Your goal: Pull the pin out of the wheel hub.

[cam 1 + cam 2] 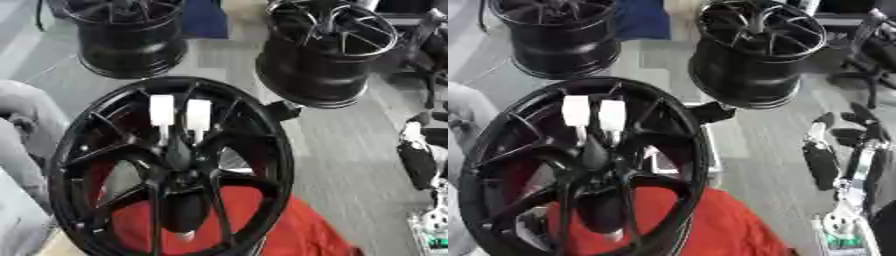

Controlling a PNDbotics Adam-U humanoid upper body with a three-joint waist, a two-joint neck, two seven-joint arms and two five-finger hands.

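A large black wheel hub (96, 145) stands tilted in the foreground. Two white pins, a left pin (161, 110) and a right pin (199, 114), stick side by side into its spokes just above the centre, with thin shafts running down toward the middle. My right hand (857, 165) hangs at the right edge, well clear of the hub, its dark fingers (824, 122) relaxed, pointing up and holding nothing. My left hand shows in neither view.
A red cloth (289, 230) lies under the hub. Two more black wheels stand on the grey floor behind, one at the back left (131, 35) and one at the back right (324, 55). A grey shape (26, 125) fills the left edge.
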